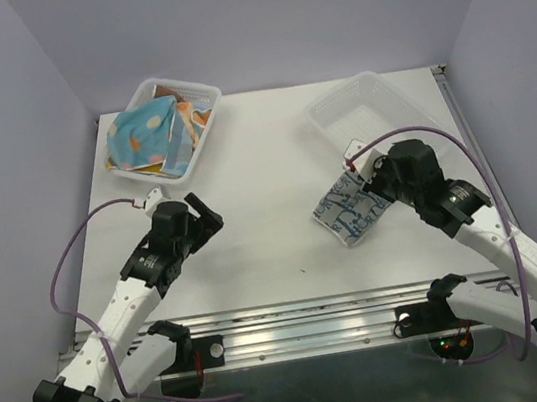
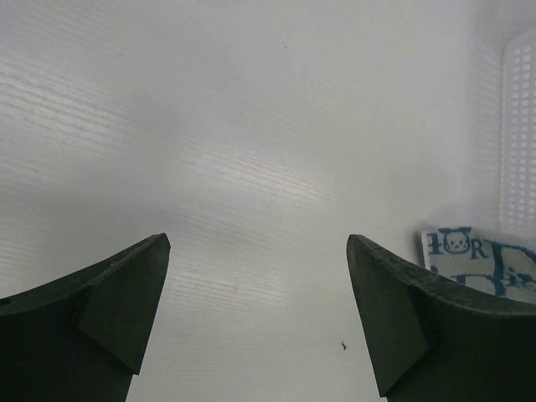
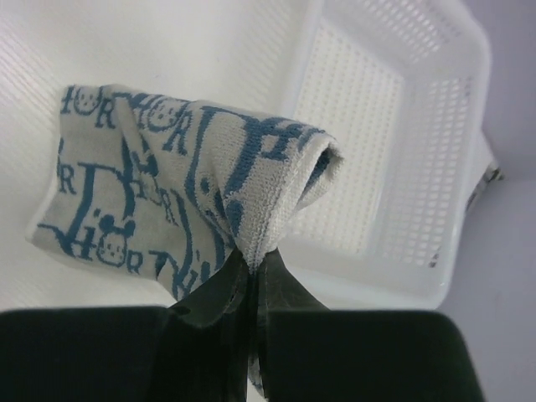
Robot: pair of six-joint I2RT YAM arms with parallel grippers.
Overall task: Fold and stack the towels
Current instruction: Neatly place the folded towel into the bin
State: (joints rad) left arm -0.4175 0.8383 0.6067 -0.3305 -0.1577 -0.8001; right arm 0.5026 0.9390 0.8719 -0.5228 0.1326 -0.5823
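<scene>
The right gripper (image 3: 251,264) is pressed together on a bunched edge of the white towel with blue print (image 3: 151,193), pinching a doubled ridge of cloth well above the bench (image 1: 264,171). The rest of the towel slopes down from the pinch and lies on the bench toward its right edge, just on the near side of the empty basket (image 1: 322,117). The left gripper (image 2: 258,240) is spread wide with nothing in it, over bare bench left of the middle, well apart from the towel. The other towels (image 1: 142,134) sit heaped in a second basket (image 1: 207,94) at the far left corner, a light blue one with orange dots on top.

The step in hand looks like the fold of this first towel. To do it well, the pinched edge should probably travel low and straight across to the opposite edge, so that the free part stays flat instead of dragging along. The cloth is small and soft, so it may slide with the pull; the idle left gripper could press the near corner down as an anchor. The pinch looks gathered rather than flat, so the layers may land creased. Release should wait until the edges line up, and the path should stay short of the empty basket's wall.
</scene>
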